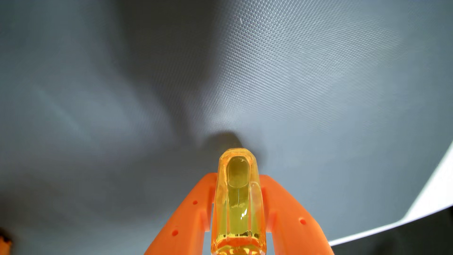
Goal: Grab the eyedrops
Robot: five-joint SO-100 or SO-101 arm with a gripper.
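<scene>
In the wrist view a clear yellow eyedrops bottle [237, 198] sticks up from the bottom centre, held between my two orange fingers [193, 213]. My gripper [237, 179] is shut on the bottle, one finger pressing each side. The bottle's far end points toward the grey textured mat [294, 85], where it casts a dark shadow just beyond its tip. Whether the bottle touches the mat I cannot tell. Its lower end is cut off by the bottom edge of the frame.
The grey mat covers most of the view. Its white border [421, 208] runs along the lower right, with a dark surface [404, 240] beyond it. A small orange part [5, 241] shows at the bottom left corner.
</scene>
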